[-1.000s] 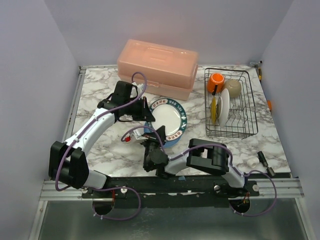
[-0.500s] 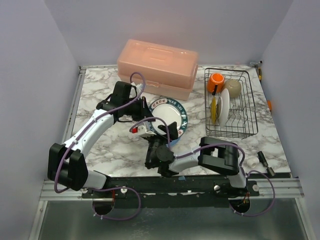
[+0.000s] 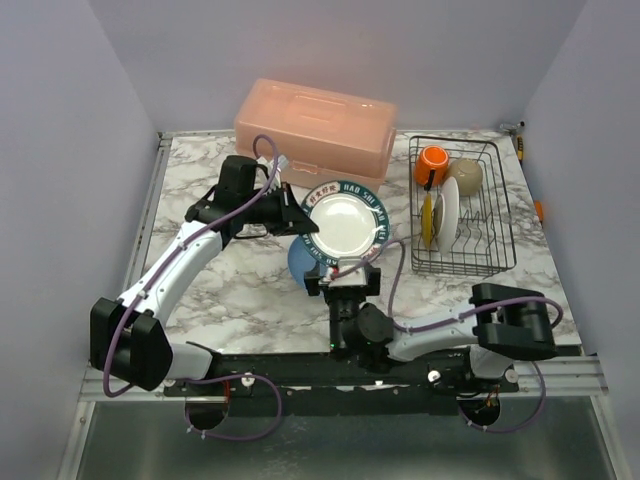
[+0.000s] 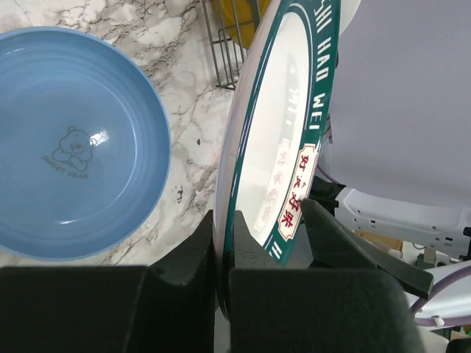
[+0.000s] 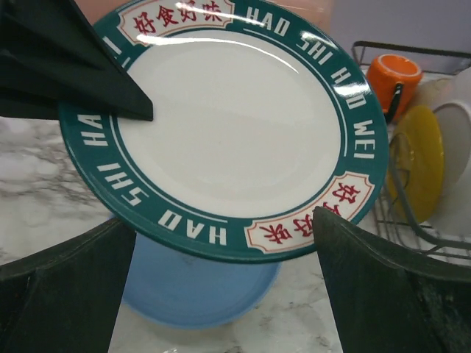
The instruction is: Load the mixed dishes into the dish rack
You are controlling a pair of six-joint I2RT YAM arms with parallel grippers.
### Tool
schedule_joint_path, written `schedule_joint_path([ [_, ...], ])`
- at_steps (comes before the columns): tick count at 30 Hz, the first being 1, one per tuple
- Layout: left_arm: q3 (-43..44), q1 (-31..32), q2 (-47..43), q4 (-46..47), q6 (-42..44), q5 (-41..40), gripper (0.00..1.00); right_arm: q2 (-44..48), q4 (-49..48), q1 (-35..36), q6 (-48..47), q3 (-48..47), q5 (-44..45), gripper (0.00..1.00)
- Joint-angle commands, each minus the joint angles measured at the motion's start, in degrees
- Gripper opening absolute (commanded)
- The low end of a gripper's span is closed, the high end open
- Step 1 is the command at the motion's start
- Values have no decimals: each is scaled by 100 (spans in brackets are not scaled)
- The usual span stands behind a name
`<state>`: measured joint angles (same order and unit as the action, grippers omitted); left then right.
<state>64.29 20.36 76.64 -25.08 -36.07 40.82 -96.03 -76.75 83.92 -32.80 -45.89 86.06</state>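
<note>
Left end effector (image 4: pixel 223 243) pinches green-rimmed plate (image 3: pixel 345 222), held up mid-frame; right end effector (image 3: pixel 342 272) spread wide just below. Mug (image 3: pixel 432 160), bowl (image 3: pixel 466 175), yellow plate (image 3: pixel 428 222), white plate (image 3: pixel 449 210) sit in dish rack (image 3: pixel 500 215), right side. Blue plate (image 3: pixel 300 262) on counter (image 3: pixel 200 290), not yet loaded.

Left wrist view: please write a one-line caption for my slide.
Left tool clamps the green-rimmed white plate by its rim, tilted on edge above the blue plate.

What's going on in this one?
The left gripper is clamped on the rim of the green-rimmed plate, holding it tilted above the blue plate on the table. The right gripper is open near the plate's lower edge, gripping nothing. The dish rack already holds the orange mug, cream bowl, yellow plate and white plate.
</note>
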Motion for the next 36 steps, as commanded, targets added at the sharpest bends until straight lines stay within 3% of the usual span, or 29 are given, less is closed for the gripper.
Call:
schedule_joint_path([
  [1,-269,-274,277,-410,966,-1058,0,1374,-2547,270,2990,551,1296,100],
  [3,-272,-287,290,-402,953,-1049,0,1743,-2547,463,4072,1111,859,100],
  [6,-286,-287,311,-375,921,-1007,0,2179,-2433,645,5823,2078,-615,100],
  [9,-295,-287,316,-357,896,-1005,0,2506,-1175,634,7232,2457,-1695,100],
  [13,-311,-287,291,-357,900,-1014,0,2910,-264,347,6573,2809,-3714,100],
  [17,-326,-287,294,-331,904,-988,0,2921,754,-1149,7442,2788,-7261,100],
  [19,-337,-287,312,-335,917,-990,0,2795,1216,-1554,7439,2524,-7920,100],
  [22,-322,-287,316,-377,935,-1037,0,2886,3662,-1580,6863,1505,-7433,100],
  [24,-294,-287,305,-408,945,-1059,0,2648,5524,-1575,6728,703,-6495,100],
  [27,-284,-287,299,-411,903,-1059,0,2149,7139,-1562,5769,-82,-5786,100],
  [29,-286,-287,294,-401,868,-1012,0,1891,7386,-1426,4879,-220,-5569,100],
  [32,-275,-287,292,-409,848,-977,0,1366,7656,-926,3750,-485,-4491,100],
  [34,-274,-287,290,-418,848,-969,0,1016,7851,-777,3559,-693,-3786,98],
  [36,-268,-287,290,-419,848,-961,0,753,8000,-760,3379,-885,-3628,90],
])
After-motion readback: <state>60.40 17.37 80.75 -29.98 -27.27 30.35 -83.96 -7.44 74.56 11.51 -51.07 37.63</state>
